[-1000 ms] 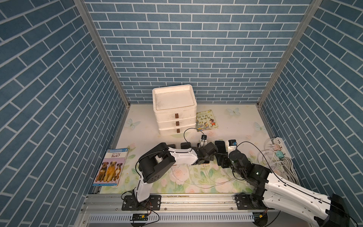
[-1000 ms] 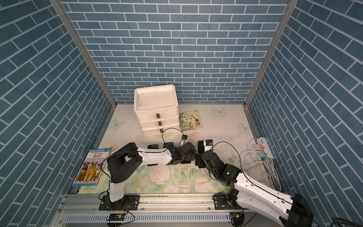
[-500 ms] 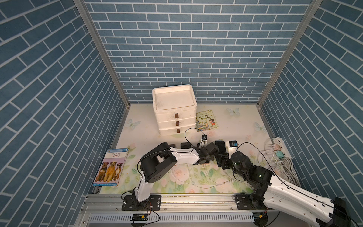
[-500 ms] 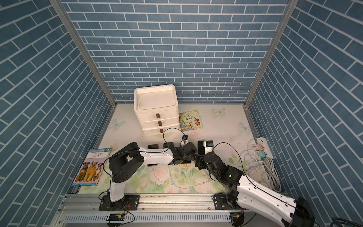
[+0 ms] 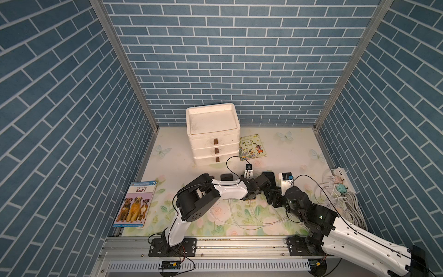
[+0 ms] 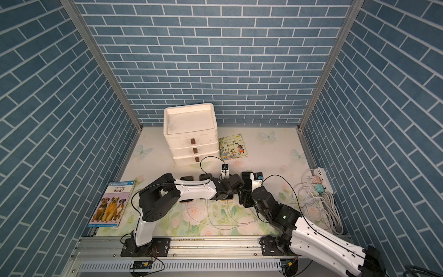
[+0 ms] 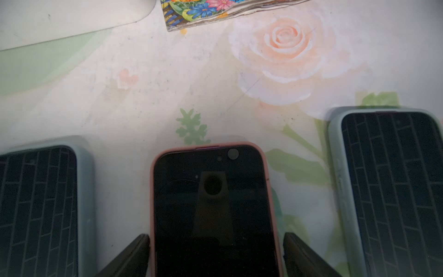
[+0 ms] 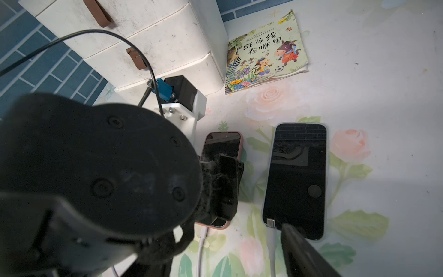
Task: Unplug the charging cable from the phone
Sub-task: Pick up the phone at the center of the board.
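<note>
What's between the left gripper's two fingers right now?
The pink-cased phone lies screen up between the left gripper's fingers, one finger beside each long edge; nothing else is in there. The left wrist view shows it plainly.

Left hand (image 7: 215,235) narrowed slightly, closing in on pink phone (image 7: 213,203).

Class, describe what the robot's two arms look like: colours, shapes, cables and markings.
The left arm and right arm both have glossy white shells between rounded black joint housings. A thin black cable loops to the left arm's white wrist camera mount. A small green light glows on the right arm. The fingers are black, tapered wedges.
</note>
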### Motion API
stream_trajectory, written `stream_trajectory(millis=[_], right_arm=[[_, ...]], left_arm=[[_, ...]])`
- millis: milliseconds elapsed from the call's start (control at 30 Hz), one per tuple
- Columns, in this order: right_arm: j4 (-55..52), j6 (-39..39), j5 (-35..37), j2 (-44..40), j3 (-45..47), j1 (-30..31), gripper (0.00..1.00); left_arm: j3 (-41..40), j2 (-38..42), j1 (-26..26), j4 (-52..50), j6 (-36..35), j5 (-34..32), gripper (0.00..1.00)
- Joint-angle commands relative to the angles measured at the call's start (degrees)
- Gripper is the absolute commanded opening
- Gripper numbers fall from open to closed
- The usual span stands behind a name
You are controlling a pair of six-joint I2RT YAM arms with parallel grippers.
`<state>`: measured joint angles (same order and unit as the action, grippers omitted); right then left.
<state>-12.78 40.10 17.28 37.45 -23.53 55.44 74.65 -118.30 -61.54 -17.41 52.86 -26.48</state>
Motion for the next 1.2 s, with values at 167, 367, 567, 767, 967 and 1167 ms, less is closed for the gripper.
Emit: stream_trajectory(millis=[167, 367, 567, 767, 967, 1167], right_arm=[[-0.9, 0.3, 1.6, -2.7, -1.4, 0.4, 0.73], [-0.6, -1.3, -1.3, -0.9, -0.1, 0.5, 0.73], [4.5, -2.2, -3.5, 1.5, 3.7, 5.5, 0.72], [13.7, 0.1, -2.2, 3.9, 8.4, 13.6, 0.7], [19.7, 4.7, 0.1, 7.5, 12.3, 17.3, 0.67], [22.4, 8.3, 0.6, 5.2, 15.4, 17.3, 0.65]], left_arm=[[-2.8, -5.6, -1.1, -9.5, 4.3, 7.6, 0.67], [-2.6, -4.7, -1.1, -7.4, 3.3, 7.9, 0.41], [-1.1, -2.4, -1.0, -5.9, 1.7, 5.8, 0.06], [-0.3, 0.1, -1.0, -4.9, 1.4, 3.1, 0.0], [-3.6, 6.4, -1.0, -0.8, 1.5, 1.3, 0.0], [-7.0, 11.2, -1.0, 2.4, 2.4, -0.7, 0.0]])
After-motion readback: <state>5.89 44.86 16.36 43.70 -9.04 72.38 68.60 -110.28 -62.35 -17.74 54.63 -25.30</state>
